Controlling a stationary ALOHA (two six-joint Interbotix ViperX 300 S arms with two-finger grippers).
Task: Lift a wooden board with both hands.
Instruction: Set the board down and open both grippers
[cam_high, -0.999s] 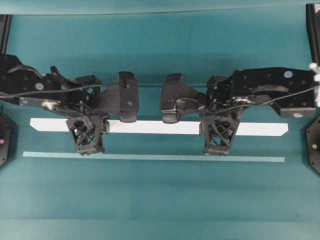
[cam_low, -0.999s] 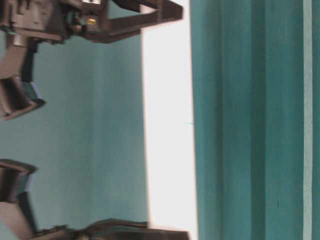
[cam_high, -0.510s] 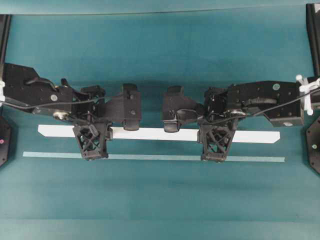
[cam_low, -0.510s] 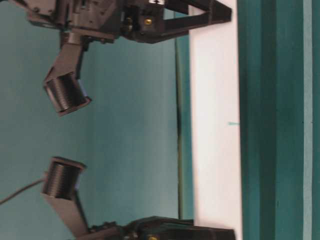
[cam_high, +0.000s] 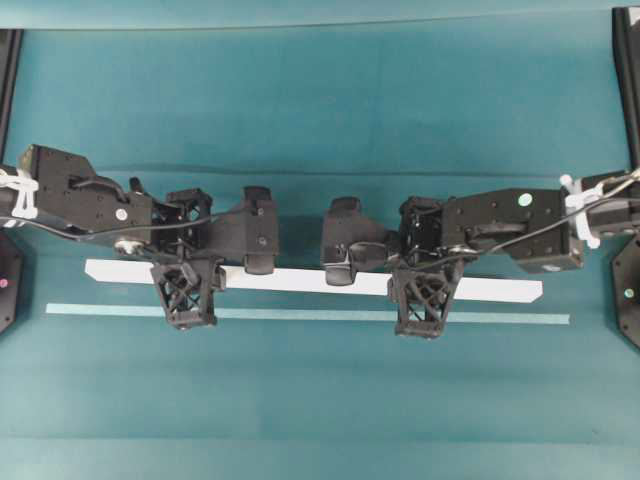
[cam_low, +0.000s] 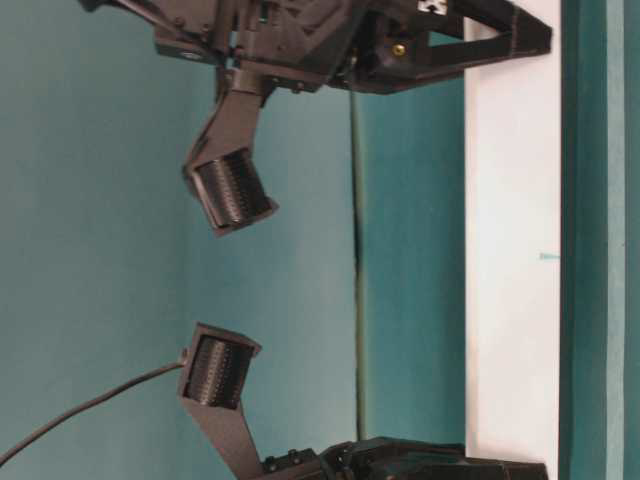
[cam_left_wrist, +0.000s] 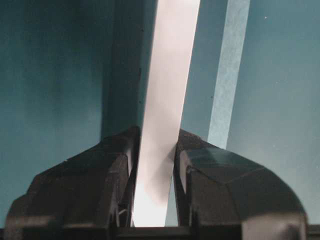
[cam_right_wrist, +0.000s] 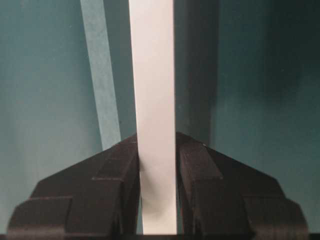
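My left gripper (cam_high: 186, 300) is pinching the white board (cam_high: 300, 283), its two fingers (cam_left_wrist: 90, 185) pressed against the board's long edges; from my left wrist the board runs straight out between them. My right gripper (cam_high: 422, 308) is clamped on the same board farther along, and its fingers (cam_right_wrist: 210, 192) close on either edge in the same way.

The board is the landmark here. It hangs level between my two grippers, with my left grip near one angled end and my right grip past the middle, toward the other end. In the table-level view it stands apart from the teal surface (cam_high: 320, 400), and a dark shadow band lies on the surface beside it, so it is off the surface.

A thin pale teal strip (cam_high: 300, 314) lies flat on the surface, parallel to the board and just beside it on the side where my fingertips point. My arms and the wrist cameras sit on the board's other side, with the cameras facing one another above its middle stretch.
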